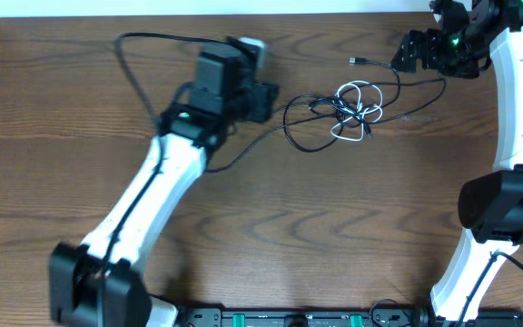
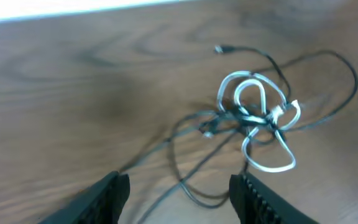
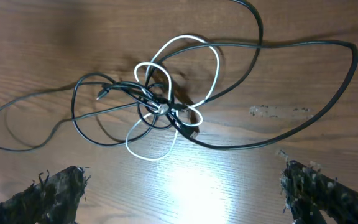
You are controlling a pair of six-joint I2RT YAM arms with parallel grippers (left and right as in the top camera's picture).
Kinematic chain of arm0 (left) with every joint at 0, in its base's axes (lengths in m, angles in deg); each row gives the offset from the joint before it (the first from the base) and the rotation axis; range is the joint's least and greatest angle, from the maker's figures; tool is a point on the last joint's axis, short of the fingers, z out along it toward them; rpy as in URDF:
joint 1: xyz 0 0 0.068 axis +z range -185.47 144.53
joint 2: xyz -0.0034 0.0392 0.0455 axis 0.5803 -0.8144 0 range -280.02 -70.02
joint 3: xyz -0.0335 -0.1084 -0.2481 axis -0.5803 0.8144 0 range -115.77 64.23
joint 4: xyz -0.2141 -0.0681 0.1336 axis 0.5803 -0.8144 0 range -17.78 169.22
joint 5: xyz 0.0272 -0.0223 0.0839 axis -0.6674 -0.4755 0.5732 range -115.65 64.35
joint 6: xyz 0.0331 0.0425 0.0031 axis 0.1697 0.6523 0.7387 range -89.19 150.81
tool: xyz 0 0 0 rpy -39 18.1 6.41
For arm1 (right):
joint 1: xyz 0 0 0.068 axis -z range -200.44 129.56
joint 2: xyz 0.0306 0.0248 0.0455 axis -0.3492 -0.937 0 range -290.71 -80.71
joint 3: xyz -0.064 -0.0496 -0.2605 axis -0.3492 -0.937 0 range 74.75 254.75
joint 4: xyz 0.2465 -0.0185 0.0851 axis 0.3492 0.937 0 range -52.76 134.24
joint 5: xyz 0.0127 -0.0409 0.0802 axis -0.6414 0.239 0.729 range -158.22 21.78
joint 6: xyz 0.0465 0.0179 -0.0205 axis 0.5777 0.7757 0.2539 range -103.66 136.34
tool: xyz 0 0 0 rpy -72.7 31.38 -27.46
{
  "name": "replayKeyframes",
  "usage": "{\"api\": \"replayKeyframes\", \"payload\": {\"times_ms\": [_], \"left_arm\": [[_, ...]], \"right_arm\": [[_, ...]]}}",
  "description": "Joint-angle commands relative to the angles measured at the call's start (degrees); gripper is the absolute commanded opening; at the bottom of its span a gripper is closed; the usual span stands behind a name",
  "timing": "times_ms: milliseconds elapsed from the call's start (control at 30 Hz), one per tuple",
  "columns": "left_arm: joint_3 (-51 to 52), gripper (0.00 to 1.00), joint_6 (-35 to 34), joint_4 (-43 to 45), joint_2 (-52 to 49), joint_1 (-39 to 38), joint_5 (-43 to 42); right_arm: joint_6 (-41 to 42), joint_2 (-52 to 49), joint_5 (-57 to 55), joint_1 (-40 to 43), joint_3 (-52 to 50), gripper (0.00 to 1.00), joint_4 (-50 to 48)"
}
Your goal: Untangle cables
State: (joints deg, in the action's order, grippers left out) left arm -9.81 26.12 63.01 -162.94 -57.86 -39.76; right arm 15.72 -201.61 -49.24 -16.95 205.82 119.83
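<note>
**A:** How many cables are on the table (image 1: 80, 136)?

**B:** I count two. One is the black cable (image 3: 353, 62), and it is long. The other is the white cable (image 2: 248, 76), and it is shorter. Both are thin, round and soft, and they bend easily.

**A:** Where do they lie?

**B:** They lie flat on the brown wood, between the two arms and a little toward the right arm. They are knotted together at one place. The white cable makes several small loops around this knot, like petals of a flower. The black cable makes wide, loose curves that go out on both sides. One small plug (image 2: 219, 48) of the black cable lies apart from the knot, toward the far edge.

**A:** And the grippers?

**B:** There are two, and each one has two dark fingers. The left gripper (image 2: 180, 196) has its fingers apart, about half way. The pads have fine ribs. It has hold of nothing, and the knot lies in front of it. The right gripper (image 3: 185, 193) has its fingers very wide apart. Their surface looks rough and a little frayed. It also has hold of nothing, and it hangs above the tangle without touching it.

**A:** What about the table surface?

**B:** It is smooth wood grain, with one bright reflection under the right gripper.
</note>
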Motion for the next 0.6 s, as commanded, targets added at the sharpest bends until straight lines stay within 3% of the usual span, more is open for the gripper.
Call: {"api": "replayKeyframes", "payload": {"times_ms": [0,267,567], "left_arm": [[-0.8,0.57,-2.5,7.7,-8.0,-5.2,-3.7],[-0.8,0.57,-10.7,21.6,-21.3,-12.9,-3.2],[-0.8,0.56,-22.2,36.1,-31.7,-13.3,1.7]], "right_arm": [[0.3,0.2,-0.3,-0.2,0.4,0.99,0.0],[0.3,0.2,-0.2,-0.2,0.4,0.99,0.7],[0.3,0.2,-0.2,-0.9,0.4,0.99,1.2]]}}
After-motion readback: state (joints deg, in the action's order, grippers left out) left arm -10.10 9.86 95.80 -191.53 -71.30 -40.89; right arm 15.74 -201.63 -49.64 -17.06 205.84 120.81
